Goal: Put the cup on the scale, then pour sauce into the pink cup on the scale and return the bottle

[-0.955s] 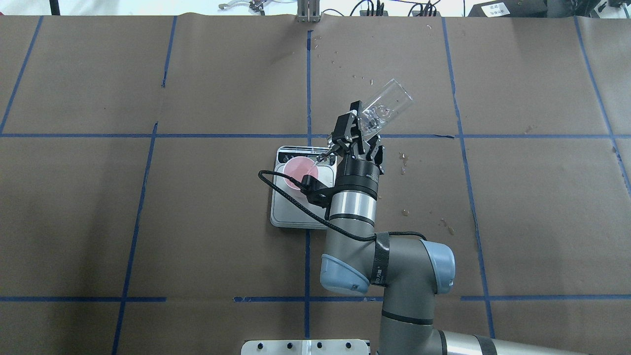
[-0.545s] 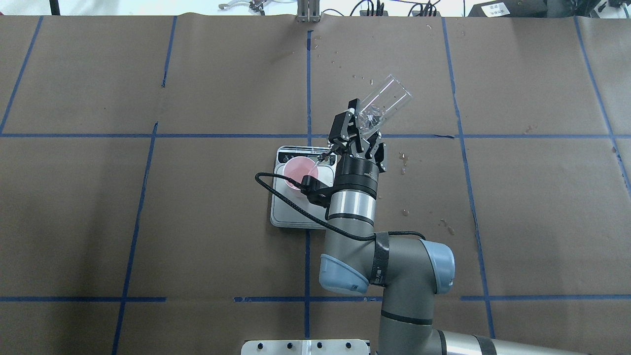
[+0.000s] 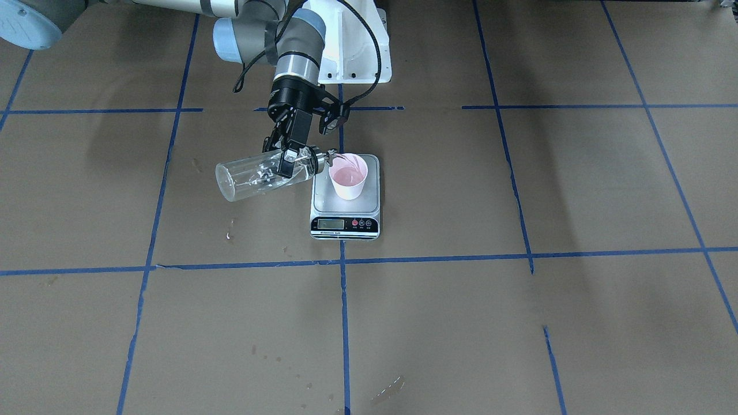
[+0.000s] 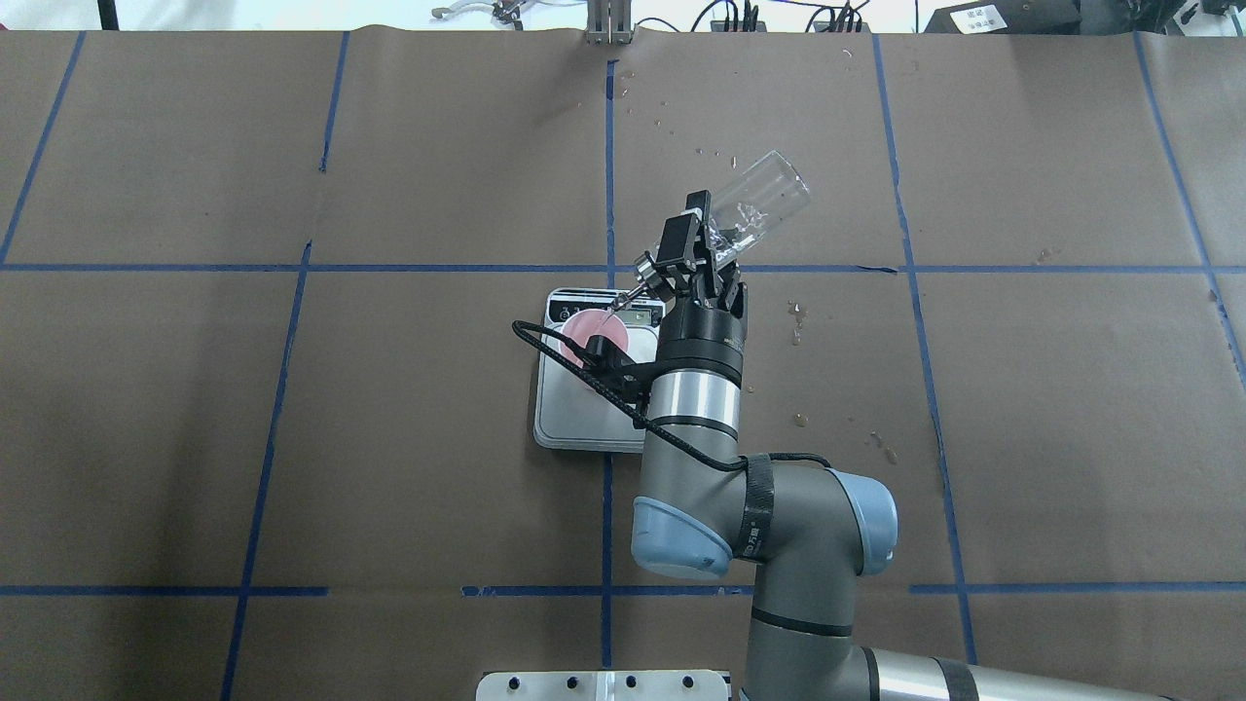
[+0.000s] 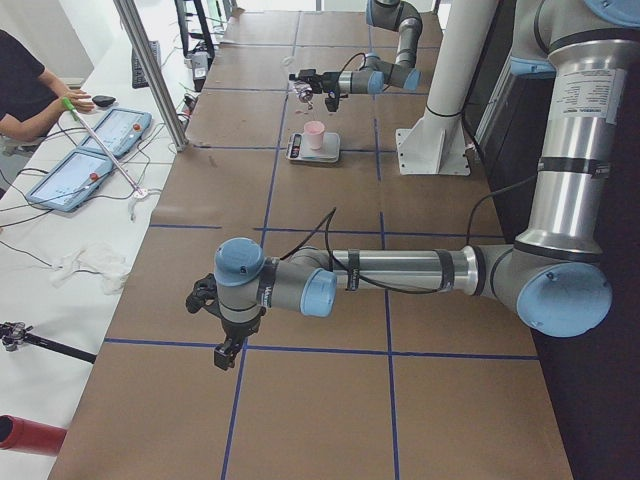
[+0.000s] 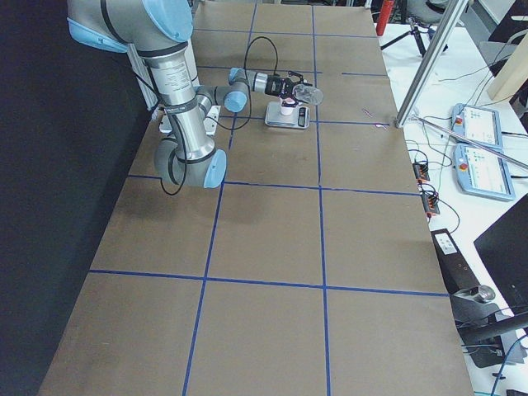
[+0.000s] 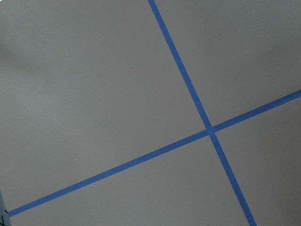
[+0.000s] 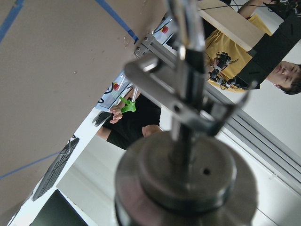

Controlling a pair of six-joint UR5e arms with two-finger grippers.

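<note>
1. Left gripper: hangs over the bare desk at the robot's left end, well apart from the task's things. It shows in the left-end view only, so whether its fingers are wide or narrow cannot be told. Its wrist camera sees only a tape crossing.
2. Scale: lies flat near the desk's centre line, display strip on the side away from the robot. It sits where it did half a second ago. The digits are too small to read.
3. Cup: stands upright on the far half of the scale's platform and has not moved. Its inside is pink; how much liquid it holds cannot be told.
4. Right gripper: its fingers are clamped across the bottle just below the neck. Since the earlier frame the wrist has rolled, so the gripper now shows a narrower profile from overhead.
5. Cap and spout: the cap, previously hidden behind the fingers, is now exposed beyond the scale's far edge. The spout tip reaches the cup's rim on the bottle's side.
6. Bottle: held clear of the desk and tipped far over, base pointing away from the cup. The clear sauce shows only as glints near the neck.
7. Droplets: scattered on the desk to the robot's right of the scale.
</note>
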